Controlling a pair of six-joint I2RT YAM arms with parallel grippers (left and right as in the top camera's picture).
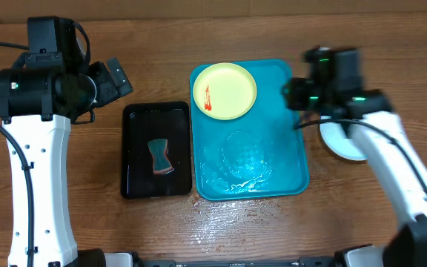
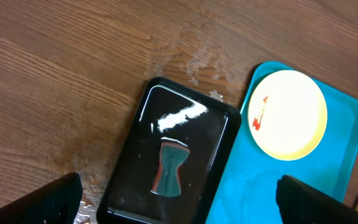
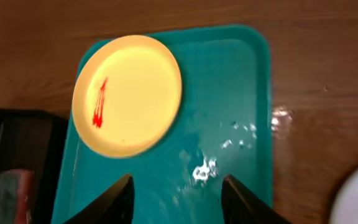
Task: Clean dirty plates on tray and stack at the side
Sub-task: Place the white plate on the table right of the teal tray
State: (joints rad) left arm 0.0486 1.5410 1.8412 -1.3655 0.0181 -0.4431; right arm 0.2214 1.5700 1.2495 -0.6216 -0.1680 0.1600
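One smeared plate (image 1: 224,90) occupies tray (image 1: 276,167), stack (image 1: 341,145) seemingly beside.

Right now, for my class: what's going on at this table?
One yellow plate with a red smear lies in a corner of the turquoise tray. The right gripper hangs open above that tray, holding nothing; a pale plate sits on the table beside the tray. The left gripper hangs open near the black tray, where a small pad lies.

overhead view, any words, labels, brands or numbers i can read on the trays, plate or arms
None: no text can be read in any view.
The yellow plate bears only a red smear; the turquoise tray, the black tray and the pad in it are unmarked.
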